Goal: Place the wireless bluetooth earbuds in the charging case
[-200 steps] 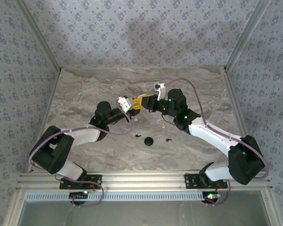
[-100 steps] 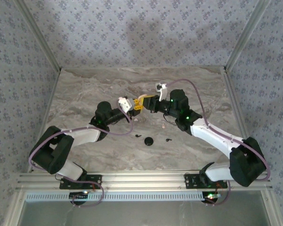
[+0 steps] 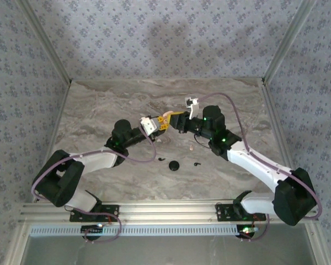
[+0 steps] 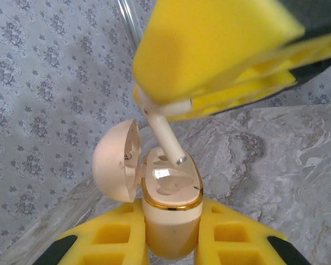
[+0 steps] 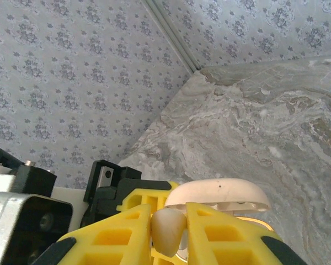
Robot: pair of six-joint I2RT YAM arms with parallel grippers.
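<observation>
My left gripper (image 4: 171, 234) is shut on the body of a cream charging case (image 4: 171, 190) with a gold rim. The case stands upright and its lid (image 4: 115, 160) is swung open to the left. My right gripper (image 5: 168, 229) is shut on a cream earbud (image 5: 166, 231). In the left wrist view the earbud's stem (image 4: 164, 132) slants down from the right gripper's yellow fingers (image 4: 209, 49), and its metal tip sits just above the case's far slot. In the top view both grippers meet above mid-table, left gripper (image 3: 161, 125) and right gripper (image 3: 172, 116).
A round black puck (image 3: 174, 164) lies on the marble table (image 3: 99, 110) in front of the grippers. A tiny black piece (image 3: 161, 160) sits to its left and another (image 3: 197, 163) to its right. Patterned walls close in the back and sides.
Both grippers have drifted slightly to the right together. Each keeps its hold, and the earbud stays over the open case.
</observation>
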